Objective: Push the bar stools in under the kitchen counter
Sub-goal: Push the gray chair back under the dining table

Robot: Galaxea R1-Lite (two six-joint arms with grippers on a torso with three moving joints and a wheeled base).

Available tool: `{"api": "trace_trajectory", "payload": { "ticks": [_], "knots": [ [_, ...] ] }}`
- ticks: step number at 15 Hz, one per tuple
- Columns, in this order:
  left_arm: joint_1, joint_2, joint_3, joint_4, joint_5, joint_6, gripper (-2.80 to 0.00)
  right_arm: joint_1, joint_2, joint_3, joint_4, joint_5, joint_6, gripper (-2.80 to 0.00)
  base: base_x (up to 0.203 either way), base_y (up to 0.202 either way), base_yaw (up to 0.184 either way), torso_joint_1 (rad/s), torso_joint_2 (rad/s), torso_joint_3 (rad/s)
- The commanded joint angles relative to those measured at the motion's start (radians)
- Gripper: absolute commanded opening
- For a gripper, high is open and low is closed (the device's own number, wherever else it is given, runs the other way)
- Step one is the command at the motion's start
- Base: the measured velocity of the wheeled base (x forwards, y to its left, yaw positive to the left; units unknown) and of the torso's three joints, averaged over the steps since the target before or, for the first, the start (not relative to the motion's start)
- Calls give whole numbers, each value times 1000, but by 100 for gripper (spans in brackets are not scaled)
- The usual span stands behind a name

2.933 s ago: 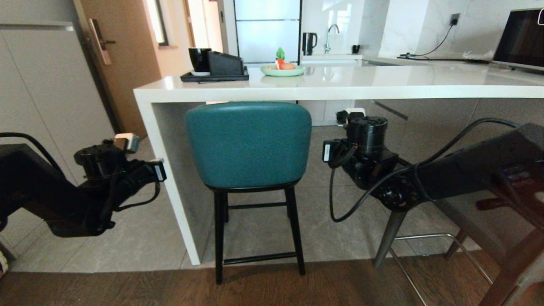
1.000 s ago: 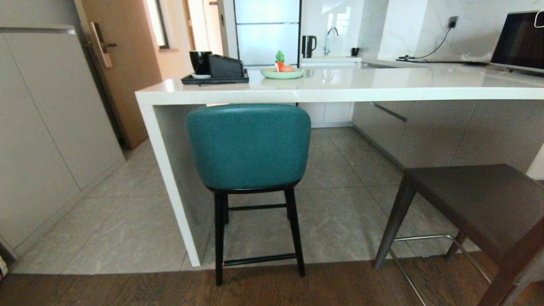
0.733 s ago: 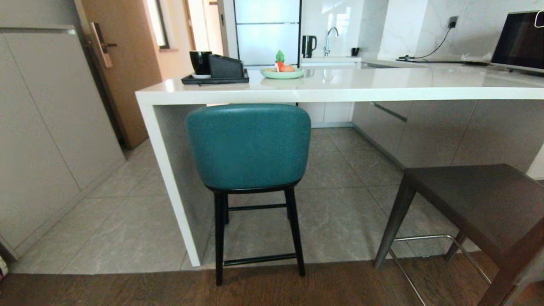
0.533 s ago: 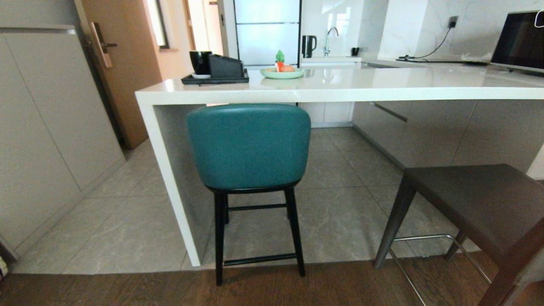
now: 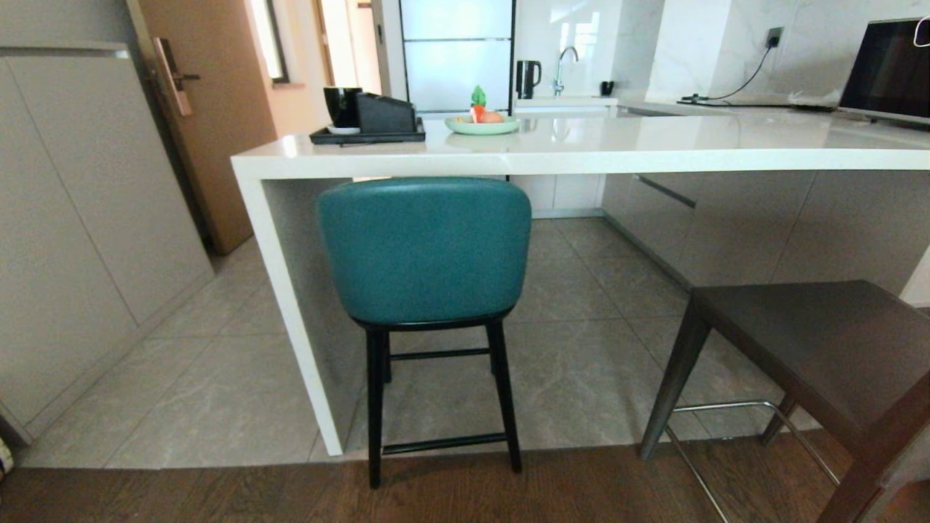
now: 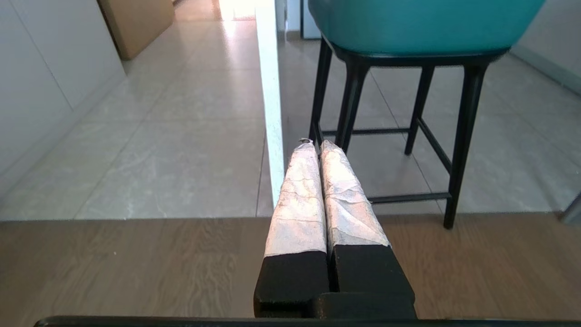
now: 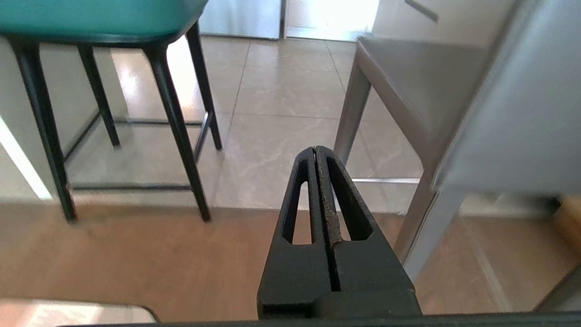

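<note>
— Down low at six o'clock, beneath our head camera's sight, we have both arms tucked in. About three seconds ago they were raised at nine and three o'clock, flanking the stool; now neither shows from the head. The left gripper (image 6: pixel 317 147) has its white-wrapped fingers pressed together on nothing, hanging over the brown wood-plank floor (image 6: pixel 136 263). The right gripper (image 7: pixel 315 152) has its black fingers closed together too, empty.

— So what does that tell us about the job?

— We judge the first push finished. The curved teal leather stool with thin black legs (image 5: pixel 425 250) stands at twelve o'clock, its back just beneath the front edge of the long glossy white stone kitchen counter (image 5: pixel 581 152), hard by the white side panel; it has not moved over the last second.

— And the other one?

— The squared grey leather stool with grey metal legs (image 5: pixel 799 349) sits at three o'clock, near us, well clear of the counter edge. That one remains to be pushed in, we reckon.
</note>
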Motion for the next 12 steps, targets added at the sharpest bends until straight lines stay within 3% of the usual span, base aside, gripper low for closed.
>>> {"api": "trace_trajectory", "payload": {
  "ticks": [1,5,8,12],
  "knots": [
    [0,2,-9,26,1,-2,-280,0,3,5,3,-17,14,-280,0,0,0,0,0,0],
    [0,2,-8,22,2,-17,-280,0,3,5,2,-23,33,-280,0,0,0,0,0,0],
    [0,2,-8,22,2,-18,-280,0,3,5,-4,-42,108,-280,0,0,0,0,0,0],
    [-1,2,4,-16,2,-21,-280,0,3,5,-4,-42,106,-280,0,0,0,0,0,0]
  ]
}}
